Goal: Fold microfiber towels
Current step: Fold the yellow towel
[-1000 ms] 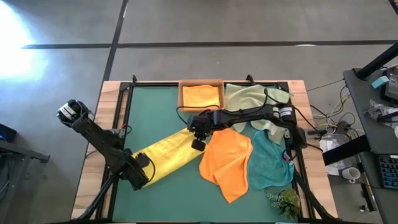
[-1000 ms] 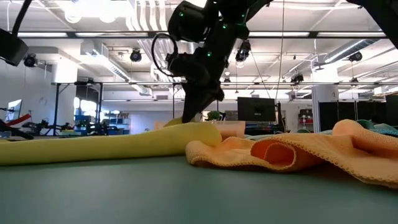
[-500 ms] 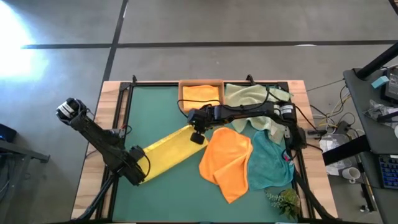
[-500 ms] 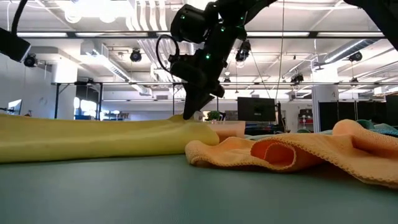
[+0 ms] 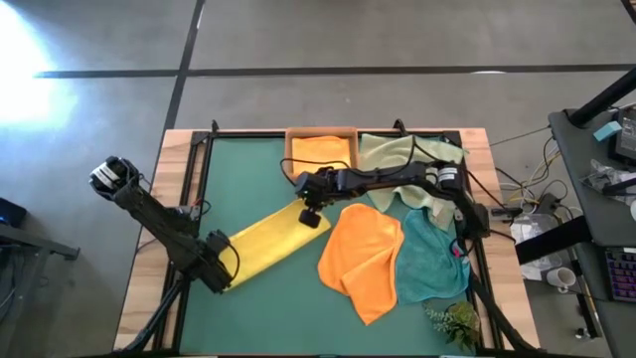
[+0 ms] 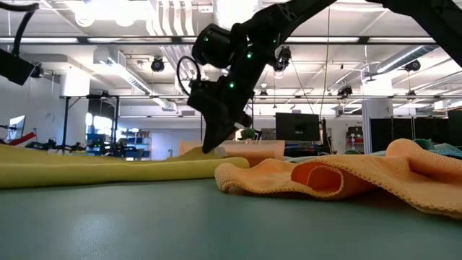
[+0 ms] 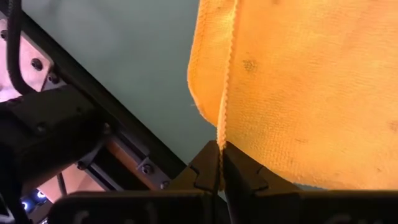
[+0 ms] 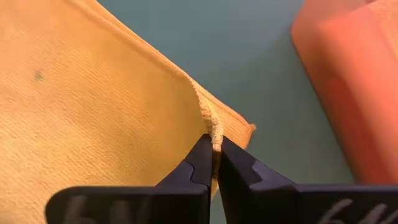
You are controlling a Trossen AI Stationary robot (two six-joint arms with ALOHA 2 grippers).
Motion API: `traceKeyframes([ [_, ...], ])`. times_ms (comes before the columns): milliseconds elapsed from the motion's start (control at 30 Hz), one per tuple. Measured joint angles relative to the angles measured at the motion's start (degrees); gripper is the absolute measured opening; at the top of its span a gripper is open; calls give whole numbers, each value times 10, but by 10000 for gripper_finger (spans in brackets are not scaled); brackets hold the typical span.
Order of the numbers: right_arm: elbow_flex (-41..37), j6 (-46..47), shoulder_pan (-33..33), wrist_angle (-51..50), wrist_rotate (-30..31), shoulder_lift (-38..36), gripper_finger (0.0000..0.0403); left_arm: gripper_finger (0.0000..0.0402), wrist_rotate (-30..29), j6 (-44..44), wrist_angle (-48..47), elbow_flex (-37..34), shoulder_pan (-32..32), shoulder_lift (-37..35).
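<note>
You've got the yellow towel [image 5: 260,241] stretched diag. across the tabletop [image 5: 253,164]: L pincer [image 5: 217,275] clamped on its near-left end, R pincer [image 5: 309,213] clamped on far end beside orange towel [image 5: 363,254], long axis running pincer-to-pincer.

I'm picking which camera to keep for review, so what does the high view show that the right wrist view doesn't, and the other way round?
Only the high view shows the left gripper pinching the yellow towel's other end, plus the spread orange towel, teal towel and pale green towel.

Only the right wrist view shows the right gripper's fingers shut on the yellow towel's doubled hem.

Both show the yellow towel, the green table mat and the wooden tray.
</note>
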Motion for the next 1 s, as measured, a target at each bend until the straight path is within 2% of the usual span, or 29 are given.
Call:
traceKeyframes([
  [233, 0, 10, 0, -3, 2, 8, 11, 1, -2, 0, 0, -14, 0, 0],
  [367, 0, 11, -1, -3, 2, 4, 35, 13, -2, 0, -1, -14, 2, 0],
  [600, -1, 12, -7, -6, 2, -18, 105, 89, -2, 0, -9, -12, 5, 0],
  [733, 1, 12, -8, -34, -3, -54, 132, 136, 33, 4, -56, 1, 13, -4],
  [867, 14, 24, -5, -53, -44, -101, 142, 158, 41, 6, -77, 32, 12, -27],
  [1000, 15, 66, 2, -52, -115, -128, 143, 161, -32, 7, -50, 58, 12, -54],
])
